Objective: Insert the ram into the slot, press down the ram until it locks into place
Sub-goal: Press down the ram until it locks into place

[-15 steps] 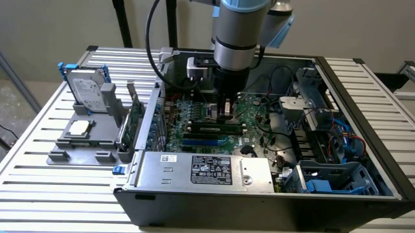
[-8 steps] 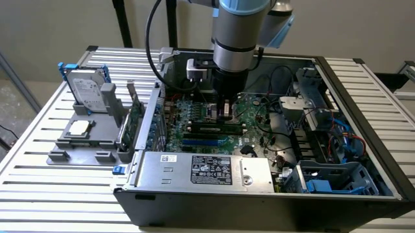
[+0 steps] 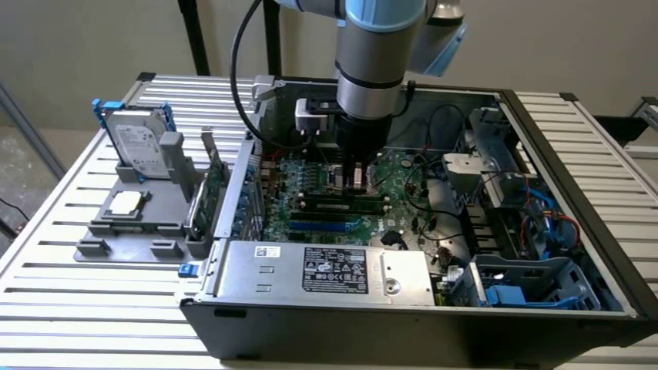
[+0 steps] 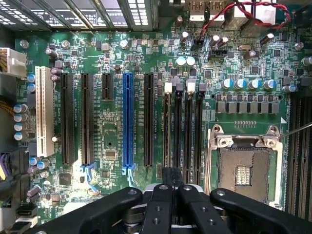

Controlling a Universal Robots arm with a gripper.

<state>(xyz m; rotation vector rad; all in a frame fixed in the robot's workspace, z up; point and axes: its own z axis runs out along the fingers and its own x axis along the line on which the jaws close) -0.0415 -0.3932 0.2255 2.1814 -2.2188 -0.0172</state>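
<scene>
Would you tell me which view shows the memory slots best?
The wrist view: the black slots run lengthwise in parallel between the blue slot and the CPU socket, with white clips visible. In the exterior view they appear small, under the gripper.

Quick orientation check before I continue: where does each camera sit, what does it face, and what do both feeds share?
Exterior view: off the arm, raised, looking down into the open black computer case on the slatted table; the grey-and-blue robot arm reaches down inside.
Wrist view: on the wrist, facing straight down at the green motherboard; the black tool shows, over the black memory slots.
Shared: the motherboard, its long blue slot and the tool.
</scene>
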